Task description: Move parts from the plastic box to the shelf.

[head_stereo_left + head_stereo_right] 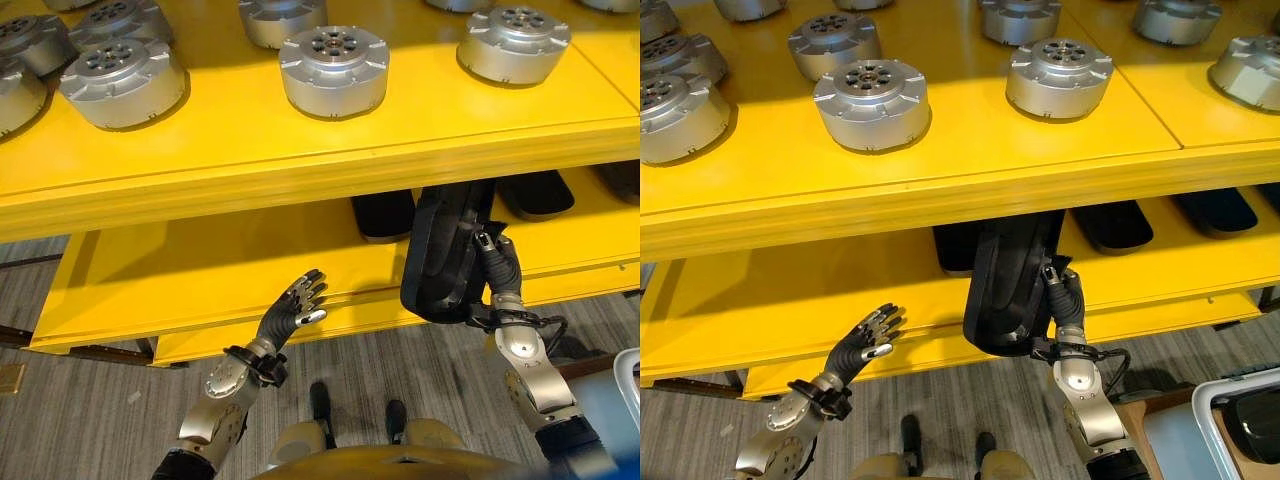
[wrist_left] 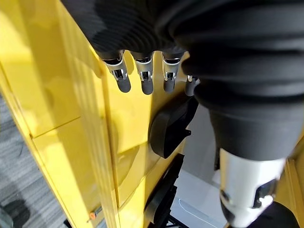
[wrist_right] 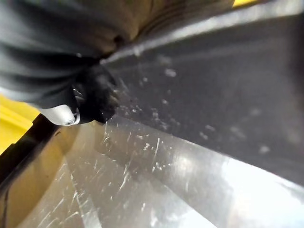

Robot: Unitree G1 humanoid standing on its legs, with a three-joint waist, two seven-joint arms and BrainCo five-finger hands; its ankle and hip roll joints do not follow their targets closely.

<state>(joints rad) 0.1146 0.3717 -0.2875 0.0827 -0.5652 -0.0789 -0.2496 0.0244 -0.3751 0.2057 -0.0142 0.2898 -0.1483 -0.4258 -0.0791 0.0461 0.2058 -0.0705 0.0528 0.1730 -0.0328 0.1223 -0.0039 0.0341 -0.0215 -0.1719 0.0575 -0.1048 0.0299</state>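
Right hand: right hand [image 1: 1064, 300] is raised in front of the lower shelf, its fingers curled round the edge of a black part [image 1: 1008, 282], which it holds upright with the top end reaching under the upper board.
Right wrist view: close against the hand, a dark scuffed surface of the black part [image 3: 199, 118] with pale scratches; a dark-tipped finger [image 3: 97, 102] presses on it.
Left hand: left hand [image 1: 296, 308] is lifted before the front edge of the lower shelf, fingers straight and spread, holding nothing; it is well apart from the black part.
Left wrist view: fingertips [image 2: 124, 84] hang straight in a row, just in front of the yellow shelf face.
Shelf: yellow shelf [image 1: 300, 165] with three boards, upper, lower and one more below.
Upper board: round silver parts [image 1: 334, 68] stand in rows, each with a ring of holes on top, apart from one another.
Lower board: flat black parts [image 1: 1112, 226] lie side by side toward the back, to the right of the held one; another lies behind it.
Plastic box: pale plastic box [image 1: 1215, 410] shows at the lower right, on the floor side of the right arm, with something dark inside.
Floor: grey striped floor [image 1: 90, 420] under the shelf.
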